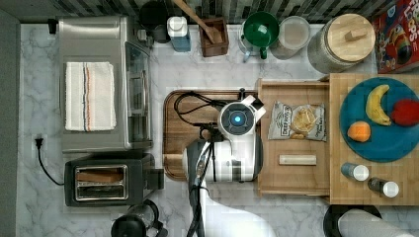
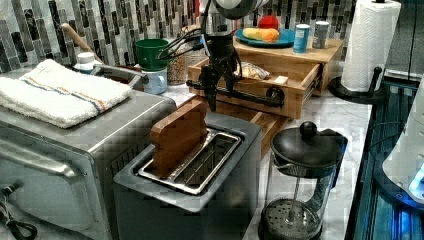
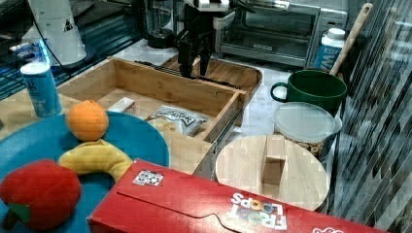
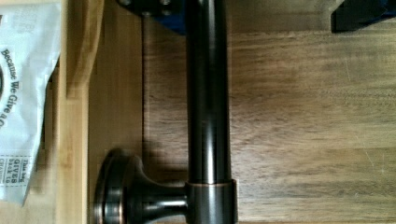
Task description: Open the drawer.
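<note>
The drawer [image 1: 296,177] of light bamboo stands pulled well out of its wooden box [image 1: 375,190], toward the top view's left. A chip bag [image 1: 298,121] and a small pale block [image 1: 297,159] lie inside it. Its black bar handle [image 2: 250,96] runs across the front. My gripper [image 2: 212,97] hangs straight down over that handle [image 4: 208,116], open. One finger [image 4: 161,11] sits on the drawer side of the bar and the other finger [image 4: 359,14] stands well off it. In the right view the gripper [image 3: 192,68] is at the drawer's front wall [image 3: 175,82].
A darker brown tray [image 1: 178,148] lies under the handle. Toaster oven [image 1: 99,84] and toaster [image 1: 106,180] stand at the top view's left, with a French press [image 2: 300,175] near them. A blue plate [image 1: 383,143] of fruit tops the box. A green mug [image 1: 261,29] and jars line the back wall.
</note>
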Robot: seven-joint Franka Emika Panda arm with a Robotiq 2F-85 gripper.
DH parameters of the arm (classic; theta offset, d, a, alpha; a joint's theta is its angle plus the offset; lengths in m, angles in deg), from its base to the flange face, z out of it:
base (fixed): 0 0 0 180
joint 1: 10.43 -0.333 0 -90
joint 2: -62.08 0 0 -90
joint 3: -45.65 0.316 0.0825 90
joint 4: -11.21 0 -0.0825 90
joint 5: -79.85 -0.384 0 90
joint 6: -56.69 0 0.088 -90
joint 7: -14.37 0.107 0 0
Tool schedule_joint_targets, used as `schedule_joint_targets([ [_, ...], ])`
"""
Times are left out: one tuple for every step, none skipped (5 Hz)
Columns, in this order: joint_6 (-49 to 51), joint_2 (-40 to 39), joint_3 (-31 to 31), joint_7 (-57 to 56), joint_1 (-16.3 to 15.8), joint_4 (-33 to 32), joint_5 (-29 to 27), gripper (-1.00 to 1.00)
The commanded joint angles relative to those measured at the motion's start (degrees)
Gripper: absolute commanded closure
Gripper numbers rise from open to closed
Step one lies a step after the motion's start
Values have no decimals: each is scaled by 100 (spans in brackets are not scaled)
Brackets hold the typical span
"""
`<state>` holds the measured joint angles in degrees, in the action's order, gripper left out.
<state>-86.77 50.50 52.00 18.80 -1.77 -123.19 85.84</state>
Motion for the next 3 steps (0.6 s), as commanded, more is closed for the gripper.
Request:
schedule_joint_targets([
  [82, 209, 405, 226, -290, 1, -181, -100],
  [82, 209, 403, 226, -292, 2, -181, -100],
  [83, 209, 409, 227, -286, 2, -180, -100],
])
